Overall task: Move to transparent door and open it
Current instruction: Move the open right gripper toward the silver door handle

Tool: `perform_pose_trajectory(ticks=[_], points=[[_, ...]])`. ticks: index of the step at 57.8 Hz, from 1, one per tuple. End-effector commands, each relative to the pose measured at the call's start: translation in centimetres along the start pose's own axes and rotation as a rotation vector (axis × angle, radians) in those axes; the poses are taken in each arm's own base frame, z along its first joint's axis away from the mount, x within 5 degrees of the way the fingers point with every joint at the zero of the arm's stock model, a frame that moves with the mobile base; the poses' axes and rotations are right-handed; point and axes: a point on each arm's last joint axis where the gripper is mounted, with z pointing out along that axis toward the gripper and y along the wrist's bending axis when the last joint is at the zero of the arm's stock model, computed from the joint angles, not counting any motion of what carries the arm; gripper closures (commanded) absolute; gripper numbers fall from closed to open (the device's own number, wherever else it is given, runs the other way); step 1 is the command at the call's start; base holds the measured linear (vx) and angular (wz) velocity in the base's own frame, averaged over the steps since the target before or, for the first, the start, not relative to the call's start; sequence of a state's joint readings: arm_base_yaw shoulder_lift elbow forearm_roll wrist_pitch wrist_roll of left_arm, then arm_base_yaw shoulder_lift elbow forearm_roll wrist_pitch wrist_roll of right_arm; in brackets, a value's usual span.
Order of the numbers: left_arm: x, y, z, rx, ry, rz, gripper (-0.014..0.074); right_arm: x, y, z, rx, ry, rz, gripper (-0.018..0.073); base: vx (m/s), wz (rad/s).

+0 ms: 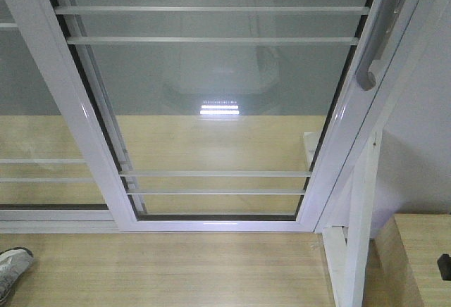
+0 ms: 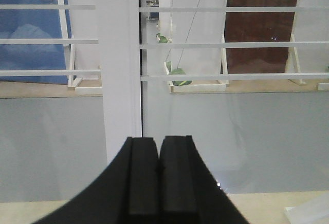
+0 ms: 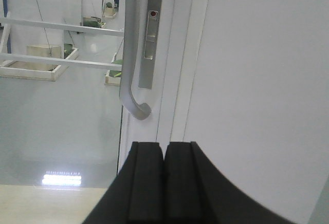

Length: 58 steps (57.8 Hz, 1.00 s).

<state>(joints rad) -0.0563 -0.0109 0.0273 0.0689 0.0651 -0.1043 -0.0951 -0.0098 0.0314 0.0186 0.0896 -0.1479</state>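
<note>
The transparent door (image 1: 218, 110) fills the front view: clear glass in a white frame with thin white bars. Its curved grey handle (image 1: 371, 67) sits on the right stile, at upper right. In the right wrist view that handle (image 3: 130, 54) hangs just above and left of my right gripper (image 3: 164, 144), which is shut on nothing and a short way off the stile. My left gripper (image 2: 158, 139) is shut too and empty, facing the white left stile (image 2: 121, 64) of the door. Neither gripper shows in the front view.
A second white-framed glass panel (image 1: 35, 124) without a handle stands to the left. A white wall (image 3: 257, 80) lies right of the handle. A white post (image 1: 359, 215) and a wooden unit (image 1: 416, 258) stand at lower right. A shoe (image 1: 13, 265) rests on the wooden floor at lower left.
</note>
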Motion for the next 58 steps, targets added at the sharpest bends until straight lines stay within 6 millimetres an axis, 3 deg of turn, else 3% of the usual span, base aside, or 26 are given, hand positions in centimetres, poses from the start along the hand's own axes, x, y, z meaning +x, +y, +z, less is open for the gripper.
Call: perform_pose_trajectory(ticks=[1,26,33,42,49,52,58], points=[[0.3,-0.1,0.1,0.012,-0.052,-0.017,0.0602,-0.4,-0.1,0.0,0.015,-0.076,-0.008,0.0567,0.0,0.0],[-1.2,-0.2,-0.1,0.027,-0.199,-0.022,0.0602,-2.8,-0.5,-0.5,0.049,-0.322,0.051,0.0567,0.0,0.0],[-3.9,-0.3,-0.7,0.039,-0.313,-0.046,0.0602,-5.0,-0.8,-1.0,0.036,-0.318,0.118,0.0567,0.0,0.0],[-9.0,-0.4,-1.9,0.037,-0.376,-0.045,0.0602,-10.8,-1.4,-2.8,0.021,-0.28,0.094,0.0566,0.0,0.0],[-13.5,-0.5,-2.2,0.026,-0.325,-0.046,0.0602,-15.3,-1.8,-3.6,-0.008,-0.232,0.138,0.0564,0.0,0.0],[-15.1,-0.5,-1.8,0.015,-0.266,-0.034,0.0602,-17.1,-2.0,-3.2,-0.01,-0.191,0.1,0.0564,0.0,0.0],[-15.9,-0.5,0.5,-0.003,-0.141,0.036,0.0602,-17.7,-2.2,-0.7,0.007,-0.104,-0.006,0.0564,0.0,0.0]])
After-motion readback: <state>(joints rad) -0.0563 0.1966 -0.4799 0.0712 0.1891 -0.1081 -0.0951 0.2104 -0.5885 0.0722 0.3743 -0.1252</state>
